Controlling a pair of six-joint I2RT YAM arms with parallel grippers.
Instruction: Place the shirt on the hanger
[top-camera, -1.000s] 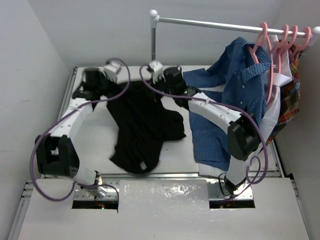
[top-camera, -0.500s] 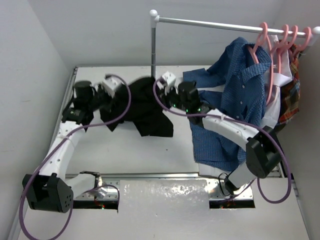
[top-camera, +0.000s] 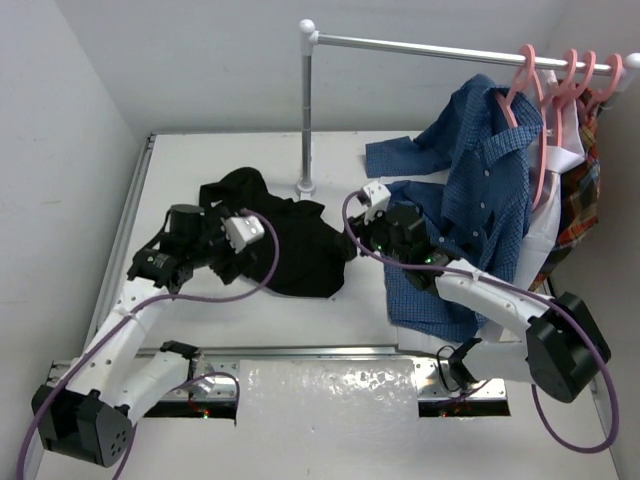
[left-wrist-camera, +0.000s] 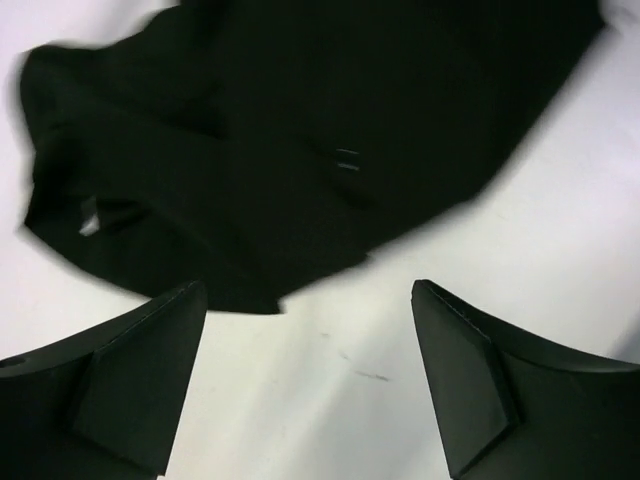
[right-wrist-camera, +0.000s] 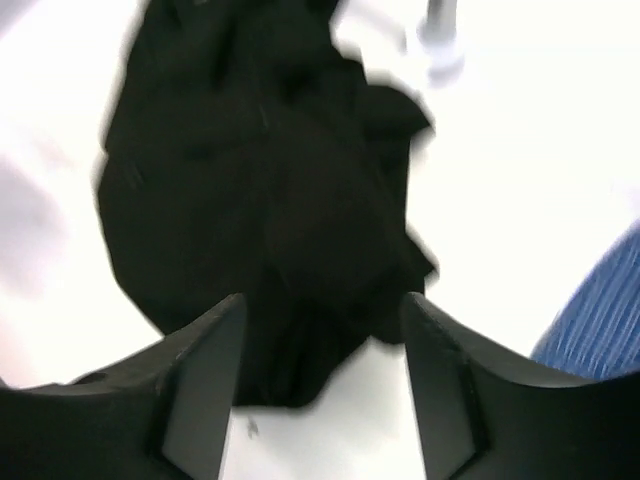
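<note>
Check left gripper and right gripper first: fingers spread wide on both, holding nothing, drawn back toward the near edge after carrying bunched cloth at the far side a second ago. Find the shirt dropped in a crumpled heap on the table, between the two grippers, near the rail post. Treat as a release, probably for regrasping; plan a fresh hold. Farther back, locate the hanger on the rail, well apart, not yet fetched.

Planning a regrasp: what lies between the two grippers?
The black shirt, crumpled on the table, lies between the left gripper and the right gripper; the top view shows it.
</note>
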